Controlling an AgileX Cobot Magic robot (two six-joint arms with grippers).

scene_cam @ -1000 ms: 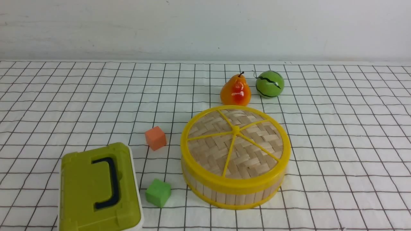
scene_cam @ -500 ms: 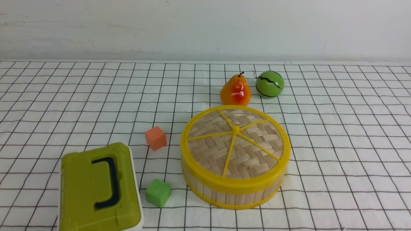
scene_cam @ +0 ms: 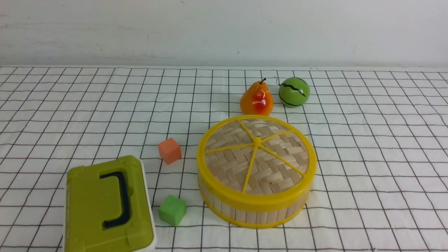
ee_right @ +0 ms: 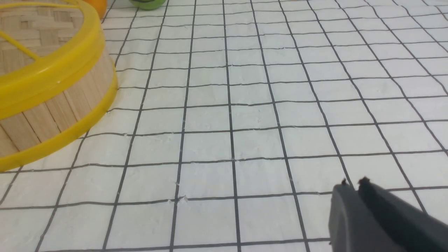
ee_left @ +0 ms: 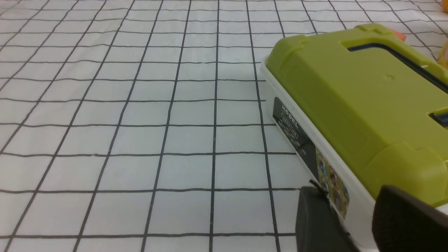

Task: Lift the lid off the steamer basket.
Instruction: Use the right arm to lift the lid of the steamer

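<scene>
The lid (scene_cam: 256, 155), a woven bamboo disc with a yellow rim and yellow spokes, sits flat on the steamer basket (scene_cam: 252, 214) at the middle front of the table. Neither gripper shows in the front view. In the right wrist view the lid (ee_right: 31, 31) and basket wall (ee_right: 52, 112) are at the far left edge. My right gripper (ee_right: 354, 182) is shut and empty, low over the cloth and well apart from the basket. My left gripper (ee_left: 350, 196) is open and empty, close by the near corner of the olive-green box (ee_left: 350, 98).
The olive-green box (scene_cam: 105, 206) with a dark handle stands at the front left. An orange cube (scene_cam: 169, 150) and a green cube (scene_cam: 172, 210) lie between it and the basket. A pear (scene_cam: 257, 99) and a green ball (scene_cam: 294, 91) sit just behind the basket.
</scene>
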